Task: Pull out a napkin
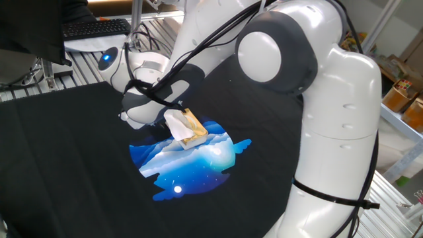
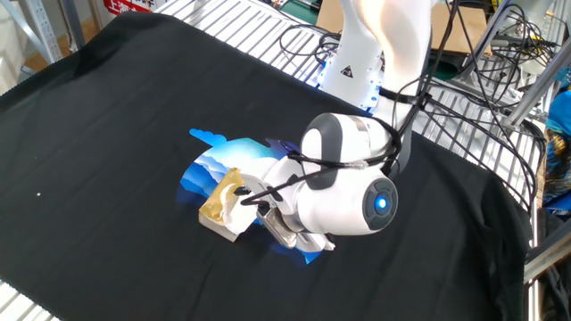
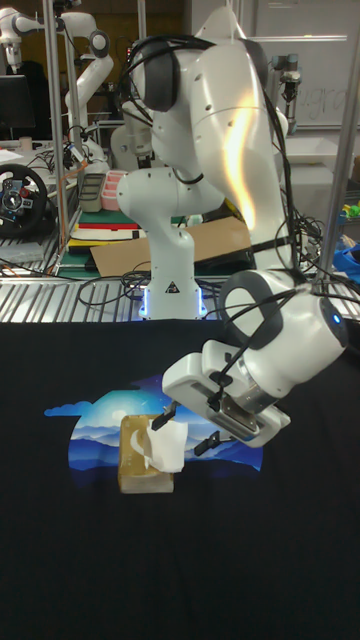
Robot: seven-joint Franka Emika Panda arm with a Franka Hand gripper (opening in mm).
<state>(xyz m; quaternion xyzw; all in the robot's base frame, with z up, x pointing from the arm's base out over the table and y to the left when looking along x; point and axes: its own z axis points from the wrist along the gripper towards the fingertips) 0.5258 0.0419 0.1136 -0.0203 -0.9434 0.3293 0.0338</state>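
Observation:
A small golden tissue pack (image 3: 140, 472) lies on the blue print of the black cloth. The white napkin (image 3: 166, 446) sticks up out of its top, crumpled and leaning right. My gripper (image 3: 187, 430) hangs low just right of the pack and is open. One black fingertip (image 3: 168, 413) is above the napkin and the other sits to its right, neither closed on it. From the other fixed view the napkin (image 2: 239, 211) shows at the pack's (image 2: 217, 201) near end, right by the gripper (image 2: 260, 210). In one fixed view the napkin (image 1: 176, 124) shows and my fingertips are hidden.
A black cloth (image 3: 60, 560) with a blue landscape print (image 1: 198, 162) covers the table. The arm's base (image 3: 170, 285) and cables (image 2: 312, 40) stand at the back edge. A wire rack (image 2: 223, 18) borders the cloth. A keyboard (image 1: 96, 28) lies beyond the cloth.

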